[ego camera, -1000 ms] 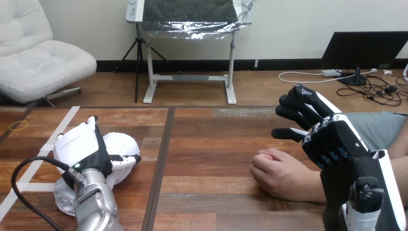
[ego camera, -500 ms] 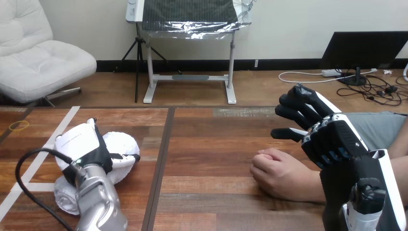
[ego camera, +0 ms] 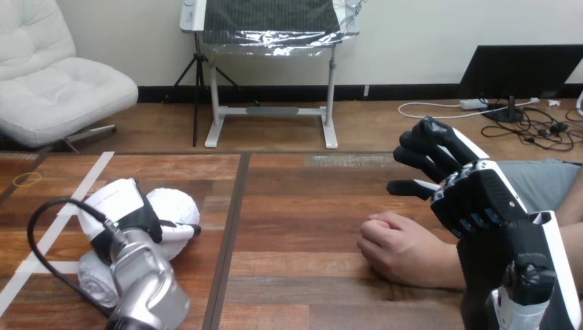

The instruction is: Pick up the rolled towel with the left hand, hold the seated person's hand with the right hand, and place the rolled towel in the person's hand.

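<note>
Wooden table (ego camera: 302, 206) is found to span the view, its two boards joined by a dark seam running near to far. At the right, the right hand (ego camera: 474, 196) is raised off the surface, its fingers loosely spread and a little bent, with nothing held. It stands above and just right of the person's hand, apart from it. At the near left, the left hand (ego camera: 117, 206) is laid over the rolled towel (ego camera: 175, 205), which lies on the table left of the seam. The towel's white end shows to the right of the hand. The thumb (ego camera: 177, 229) is seen stretched out straight over the towel; the fingers on the far side are hidden by the hand's back. The person's hand (ego camera: 399, 251) rests on the table right of the seam, closed in a loose fist.

The step in hand is judged to be the pick-up. The grip should be confirmed firm round the roll's middle before any lift is made, so that the soft cloth is neither squeezed out nor unrolled. A straight lift clear of the surface is advised before the towel is carried right. The fist would need to be opened for the towel to be received. The right hand should be brought down gently beside or under it, not onto the knuckles.
</note>
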Tool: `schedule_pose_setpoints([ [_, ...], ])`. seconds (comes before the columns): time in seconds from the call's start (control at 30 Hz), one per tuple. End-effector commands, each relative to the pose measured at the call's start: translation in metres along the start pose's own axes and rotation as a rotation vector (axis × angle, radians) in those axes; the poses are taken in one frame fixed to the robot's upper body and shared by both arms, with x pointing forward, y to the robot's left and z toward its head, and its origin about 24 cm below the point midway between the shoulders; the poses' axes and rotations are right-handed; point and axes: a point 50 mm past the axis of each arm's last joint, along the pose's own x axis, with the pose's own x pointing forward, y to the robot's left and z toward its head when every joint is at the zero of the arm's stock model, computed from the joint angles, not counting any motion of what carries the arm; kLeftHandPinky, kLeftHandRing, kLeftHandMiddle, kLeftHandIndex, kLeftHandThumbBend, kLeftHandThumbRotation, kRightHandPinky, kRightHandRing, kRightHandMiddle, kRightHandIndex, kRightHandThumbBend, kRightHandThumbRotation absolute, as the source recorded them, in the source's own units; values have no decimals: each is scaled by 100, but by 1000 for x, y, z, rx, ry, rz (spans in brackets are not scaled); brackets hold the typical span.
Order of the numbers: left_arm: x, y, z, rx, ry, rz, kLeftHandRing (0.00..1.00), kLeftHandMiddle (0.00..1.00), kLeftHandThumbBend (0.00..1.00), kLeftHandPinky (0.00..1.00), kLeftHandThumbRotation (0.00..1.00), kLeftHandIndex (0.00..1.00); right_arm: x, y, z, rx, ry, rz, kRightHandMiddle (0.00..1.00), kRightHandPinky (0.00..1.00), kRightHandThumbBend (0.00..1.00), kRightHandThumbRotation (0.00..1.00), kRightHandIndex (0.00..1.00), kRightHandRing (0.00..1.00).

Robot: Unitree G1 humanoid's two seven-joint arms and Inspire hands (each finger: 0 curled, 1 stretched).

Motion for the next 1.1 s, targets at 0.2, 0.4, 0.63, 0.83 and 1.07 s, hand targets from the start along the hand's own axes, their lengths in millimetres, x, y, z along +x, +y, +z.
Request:
schedule_pose_setpoints([
  [0.2,1,23,22,101,10,-59,56,66,87,38,42,72,11,-1,9,-6,-93,1,83,68,96,100,83,81],
  [0.4,0,28,25,146,21,-158,42,54,82,25,47,63,12,-1,10,-10,-96,2,83,68,95,100,83,81],
  [0.63,-2,33,27,172,14,-216,36,46,79,22,43,54,12,-1,9,-9,-97,0,83,68,95,100,83,81],
  [0.83,-4,35,27,175,7,-241,26,36,75,15,24,49,12,-1,10,-17,-97,-6,83,67,95,100,83,81],
  [1.07,-8,34,24,142,-33,-227,14,24,73,6,4,58,12,-1,10,-16,-95,-7,83,66,94,100,83,81],
])
